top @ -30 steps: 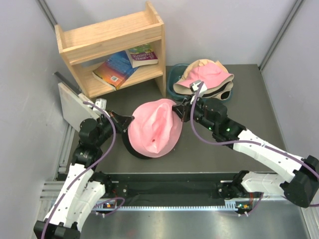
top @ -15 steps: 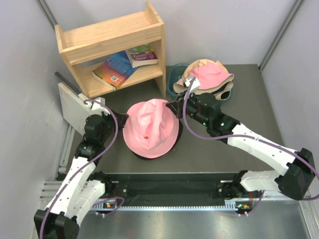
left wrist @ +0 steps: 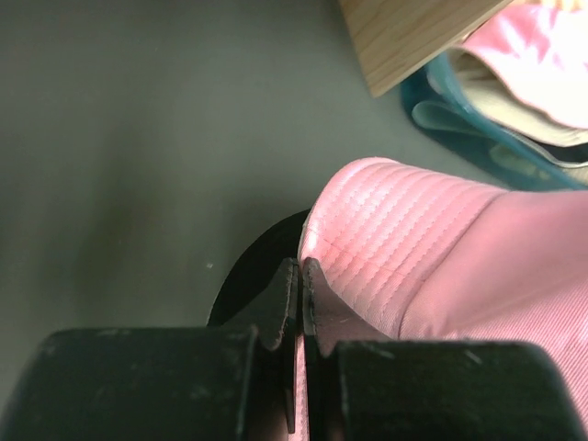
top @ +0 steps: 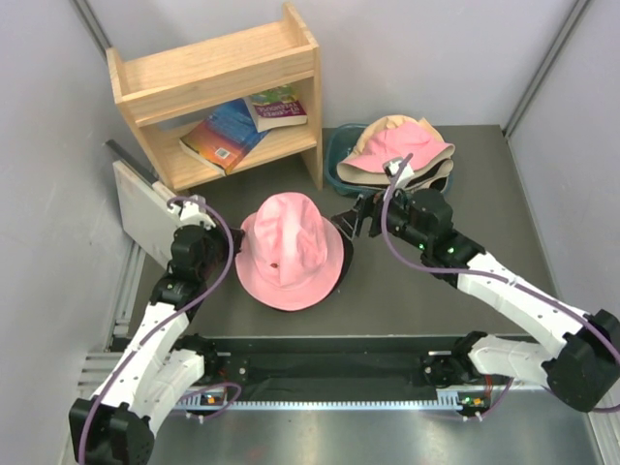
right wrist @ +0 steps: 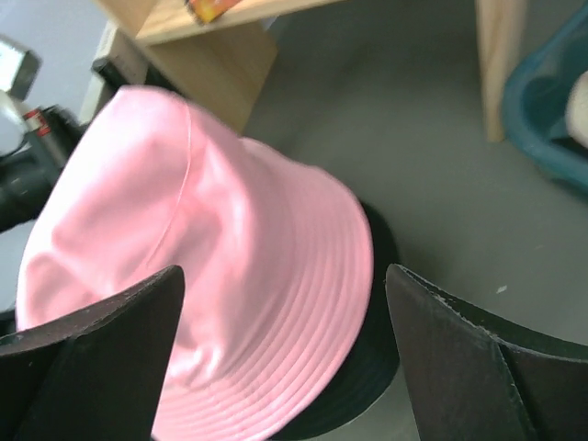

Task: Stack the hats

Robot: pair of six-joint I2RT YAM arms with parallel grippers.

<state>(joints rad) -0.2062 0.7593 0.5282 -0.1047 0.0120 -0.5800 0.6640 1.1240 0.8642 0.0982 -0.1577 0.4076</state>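
now | pink hat [top: 289, 254] settled over black hat [right wrist: 367, 377] | right hand [right wrist: 285, 273] spread, released | left hand [left wrist: 299, 276] pinching brim

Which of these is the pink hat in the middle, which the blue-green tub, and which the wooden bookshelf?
middle pink hat [top: 289, 250]: top view, on its crown.
teal tub [top: 333, 160]: top view, on its left rim.
wooden bookshelf [top: 213, 61]: top view, on its top board.

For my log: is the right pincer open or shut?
Open: the right pincer shows both fingers wide apart, with the pink hat visible in the gap.
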